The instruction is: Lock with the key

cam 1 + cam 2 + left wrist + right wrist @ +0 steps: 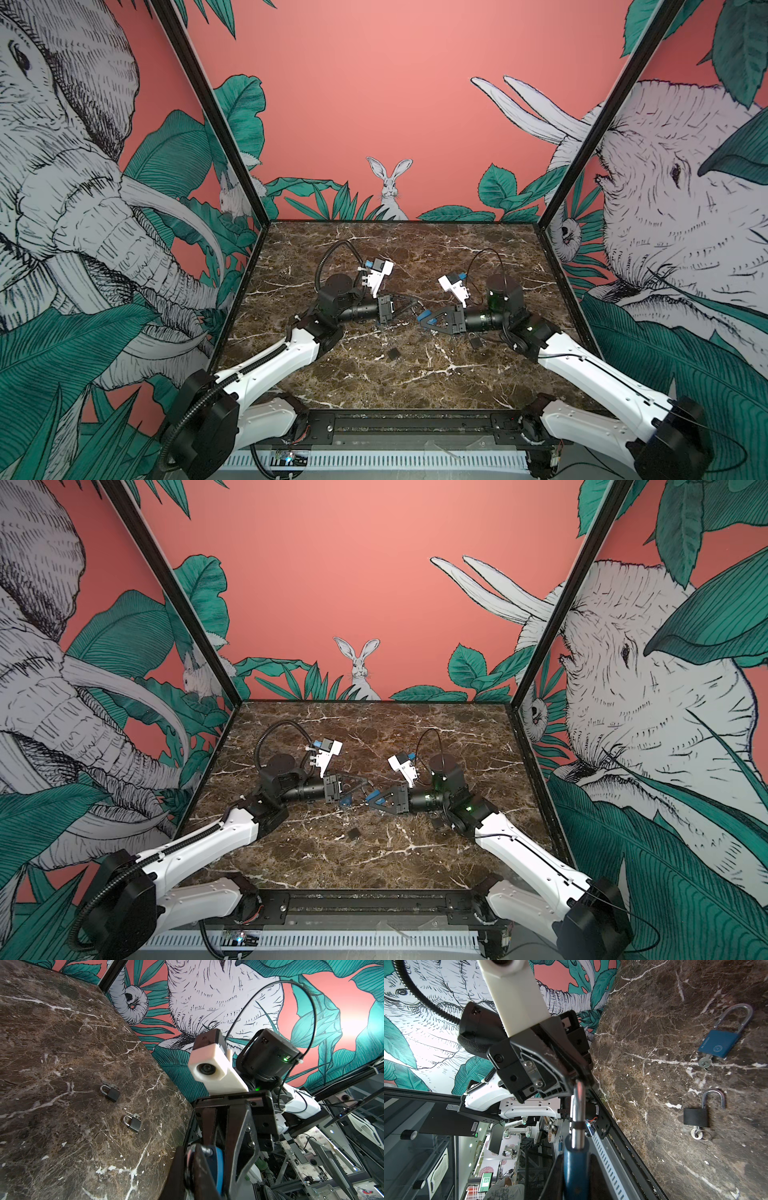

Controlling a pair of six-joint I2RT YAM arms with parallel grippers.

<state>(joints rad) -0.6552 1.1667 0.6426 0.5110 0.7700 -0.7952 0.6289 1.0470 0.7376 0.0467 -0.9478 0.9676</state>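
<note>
blue padlock [575, 1164] clamped in right tool [575, 1186], shackle [577, 1105] pinched by left tool [576, 1081]

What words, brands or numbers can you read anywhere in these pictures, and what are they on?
"BLOSSOM": white print on the blue padlock lying on the table, as best it reads.
Round emblem beside it: too small to read.
Green digits on a background display: blurred.

Left tool [409, 308], right tool [426, 318] clamped, tip to tip
</note>
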